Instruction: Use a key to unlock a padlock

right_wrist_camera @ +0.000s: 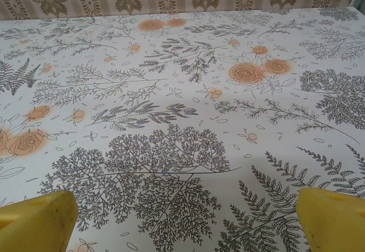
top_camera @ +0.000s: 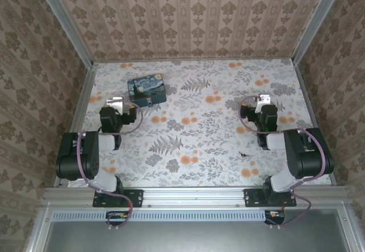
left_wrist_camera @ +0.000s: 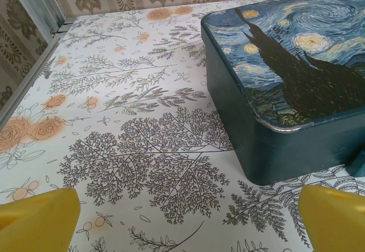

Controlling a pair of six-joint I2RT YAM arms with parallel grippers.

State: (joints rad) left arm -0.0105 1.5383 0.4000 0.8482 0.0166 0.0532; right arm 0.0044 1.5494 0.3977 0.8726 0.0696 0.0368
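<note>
The left gripper (left_wrist_camera: 182, 223) has its yellow fingers (left_wrist_camera: 37, 218) spread wide and empty, just beside the night-sky box (top_camera: 146, 89). A tiny speck at the box's front may be the padlock (top_camera: 149, 100), but it is too small to tell. The little dark key (top_camera: 246, 155) lies on the flowery table (top_camera: 194, 138). The right gripper (right_wrist_camera: 182, 223) is spread wide too, holding nothing.

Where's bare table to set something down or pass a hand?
Widest free patch: the table centre, between the box and the right gripper, running to the far edge. Also the near strip left of the key. Crowded: far-left corner, where the left gripper sits close beside the box.
</note>
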